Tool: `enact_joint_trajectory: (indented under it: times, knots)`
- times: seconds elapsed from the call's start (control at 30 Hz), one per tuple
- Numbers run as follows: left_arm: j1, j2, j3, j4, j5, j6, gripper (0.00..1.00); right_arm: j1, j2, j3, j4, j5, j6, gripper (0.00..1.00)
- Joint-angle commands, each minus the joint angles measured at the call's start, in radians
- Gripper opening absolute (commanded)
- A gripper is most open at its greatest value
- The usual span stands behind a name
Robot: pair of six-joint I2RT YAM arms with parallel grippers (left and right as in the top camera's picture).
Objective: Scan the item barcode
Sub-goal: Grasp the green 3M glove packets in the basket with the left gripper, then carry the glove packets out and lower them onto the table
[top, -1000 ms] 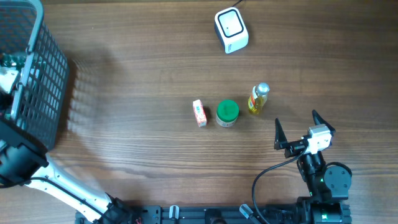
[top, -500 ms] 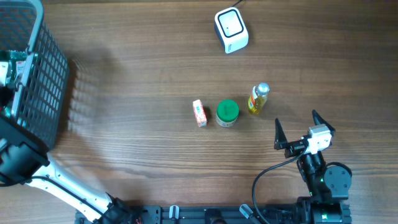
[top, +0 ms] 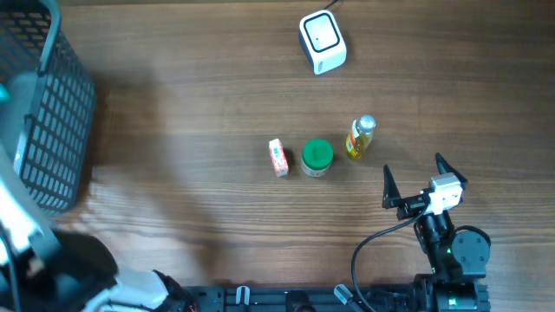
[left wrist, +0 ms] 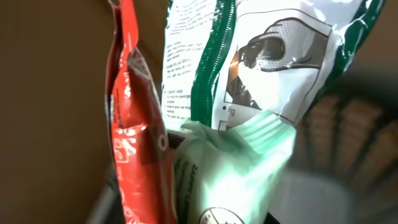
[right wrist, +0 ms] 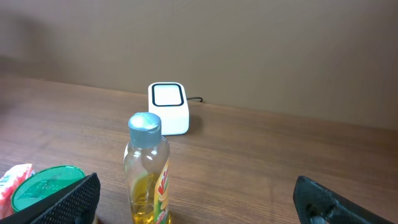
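My left wrist view is filled by pouches. A pale green packet [left wrist: 230, 168] sits at the bottom between my jaws, and my left gripper [left wrist: 193, 218] is shut on it, its fingers mostly hidden. A red pouch [left wrist: 127, 118] and a white-and-green pouch [left wrist: 261, 56] hang close behind. Overhead, the left arm [top: 35, 251] is a blur beside the black basket [top: 52, 121]. The white scanner [top: 323, 41] [right wrist: 168, 107] stands at the far side of the table. My right gripper [top: 413, 166] [right wrist: 196, 205] rests open near the front right, holding nothing.
An oil bottle [top: 360, 139] [right wrist: 148, 168], a green-lidded jar [top: 316, 158] [right wrist: 43, 190] and a small red-and-white box [top: 278, 158] [right wrist: 13, 177] stand in a row mid-table, just beyond the right gripper.
The left arm has lifted fast at the basket and now blurs across the lower left. Its jaws have closed from wide. The right arm has not moved.
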Motion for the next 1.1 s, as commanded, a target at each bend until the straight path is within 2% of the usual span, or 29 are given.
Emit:
enact_joint_trajectory:
  times: [0.0,0.13,0.23,0.33,0.47,0.53,0.67,0.8,0.87,1.07]
  knots:
    - [-0.077,-0.148,0.017,0.008,-0.011,-0.203,0.22,-0.007,-0.005,-0.001,0.004,0.008,-0.001,1.0]
    - [-0.224,-0.275,0.017,-0.159,-0.01,-0.489,0.19,-0.007,-0.005,-0.001,0.004,0.008,-0.001,1.0]
    - [-0.351,-0.296,0.017,-0.345,-0.01,-0.616,0.19,-0.007,-0.005,-0.001,0.004,0.008,-0.001,1.0]
    - [-0.475,-0.269,0.016,-0.512,-0.011,-0.71,0.19,-0.007,-0.005,-0.001,0.004,0.008,-0.001,1.0]
    - [-0.621,-0.184,0.011,-0.701,-0.014,-0.751,0.15,-0.007,-0.005,-0.001,0.004,0.008,-0.001,1.0]
    - [-0.673,-0.144,-0.019,-0.739,-0.014,-0.773,0.14,-0.007,-0.005,-0.001,0.004,0.008,0.0,1.0]
    - [-0.787,-0.086,-0.239,-0.658,-0.072,-0.833,0.15,-0.007,-0.005,-0.001,0.004,0.008,-0.001,1.0]
    - [-0.865,-0.072,-0.463,-0.491,-0.105,-0.866,0.15,-0.007,-0.005,-0.001,0.004,0.008,-0.002,1.0]
    - [-0.897,-0.072,-0.534,-0.425,-0.179,-0.869,0.15,-0.007,-0.005,-0.001,0.004,0.008,-0.001,1.0]
    - [-0.975,-0.071,-0.69,-0.227,-0.269,-0.869,0.18,-0.007,-0.005,-0.001,0.004,0.008,-0.001,1.0]
